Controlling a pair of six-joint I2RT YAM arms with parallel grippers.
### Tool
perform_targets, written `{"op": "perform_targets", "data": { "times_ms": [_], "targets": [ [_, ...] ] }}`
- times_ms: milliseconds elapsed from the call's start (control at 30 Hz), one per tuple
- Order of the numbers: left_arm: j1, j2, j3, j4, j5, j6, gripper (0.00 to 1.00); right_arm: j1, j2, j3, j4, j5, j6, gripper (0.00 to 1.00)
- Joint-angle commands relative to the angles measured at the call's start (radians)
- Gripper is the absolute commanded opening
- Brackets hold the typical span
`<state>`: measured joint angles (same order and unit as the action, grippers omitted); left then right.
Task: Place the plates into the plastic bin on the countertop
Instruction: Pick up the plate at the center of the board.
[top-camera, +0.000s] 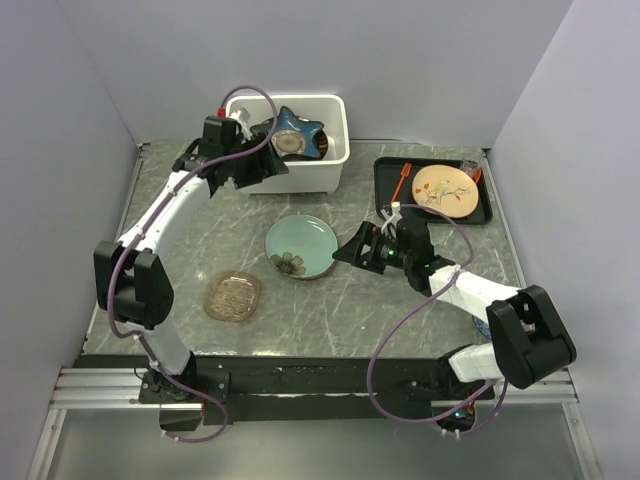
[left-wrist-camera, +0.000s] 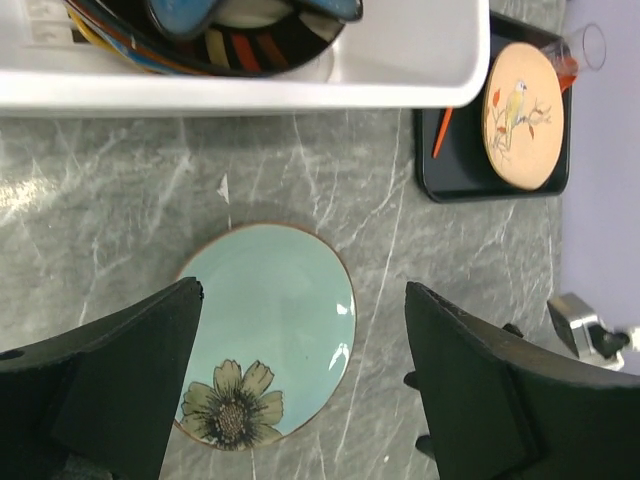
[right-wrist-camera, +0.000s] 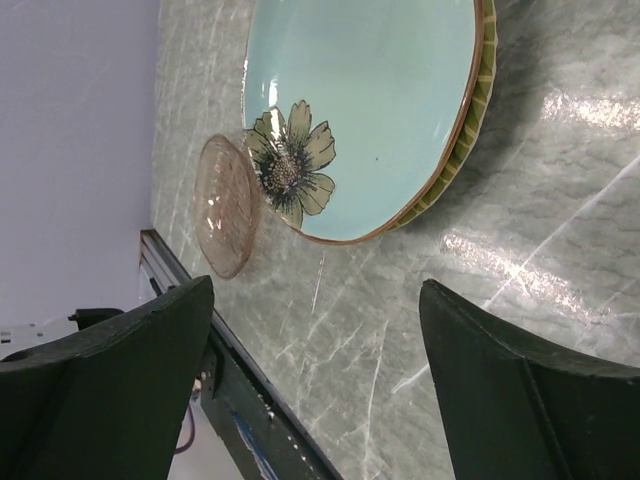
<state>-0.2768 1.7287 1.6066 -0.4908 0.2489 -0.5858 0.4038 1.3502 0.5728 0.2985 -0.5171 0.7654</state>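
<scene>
Pale-green plate (top-camera: 300, 245) lies on the table (top-camera: 330, 312) just ahead of my right claw (right-wrist-camera: 315, 288), spread empty; my left claw (left-wrist-camera: 302, 290), likewise spread empty, hovers beside the bin (top-camera: 318, 172).

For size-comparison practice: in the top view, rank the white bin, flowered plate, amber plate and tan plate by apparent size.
1. white bin
2. flowered plate
3. amber plate and tan plate look about alike, unranked.
</scene>
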Motion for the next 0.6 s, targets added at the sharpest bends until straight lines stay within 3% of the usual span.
{"op": "perform_targets", "data": {
  "times_ms": [0,267,567],
  "targets": [
    [-0.012,-0.077,-0.054,0.026,-0.002,0.026,0.86,0.007,0.013,0.048,0.031,-0.001,0.002,0.83],
    [-0.016,-0.126,-0.261,0.072,-0.033,0.006,0.84,0.007,0.078,0.09,0.008,0.011,-0.017,0.67],
    [-0.019,-0.107,-0.344,0.078,-0.056,0.009,0.83,0.007,0.176,0.148,-0.009,0.026,-0.028,0.57]
  ]
}}
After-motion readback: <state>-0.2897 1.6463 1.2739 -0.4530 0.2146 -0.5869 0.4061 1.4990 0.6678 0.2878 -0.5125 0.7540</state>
